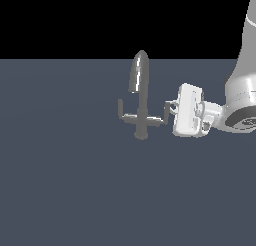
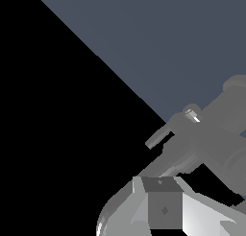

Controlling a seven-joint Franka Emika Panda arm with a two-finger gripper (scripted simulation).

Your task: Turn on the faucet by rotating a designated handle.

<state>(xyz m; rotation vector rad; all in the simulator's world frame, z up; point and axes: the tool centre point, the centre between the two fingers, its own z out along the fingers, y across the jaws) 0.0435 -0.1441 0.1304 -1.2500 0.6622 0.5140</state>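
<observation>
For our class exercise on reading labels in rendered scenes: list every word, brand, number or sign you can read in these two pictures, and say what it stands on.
None: no text, number or sign can be read in either view.
The faucet and its handle are plain grey metal.
The hand and the arm are plain white.
The floor is plain blue-grey.

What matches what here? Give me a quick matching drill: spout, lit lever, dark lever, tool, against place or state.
Column 1:
1. spout
2. handle
3. darker lever
4. tool

Column 2:
A. on the exterior view's left of the faucet
B. arches above the base
C. right beside the handle's tip
D. bright streak, nearest the tool

Pairs: 1-B, 2-D, 3-A, 4-C
</observation>
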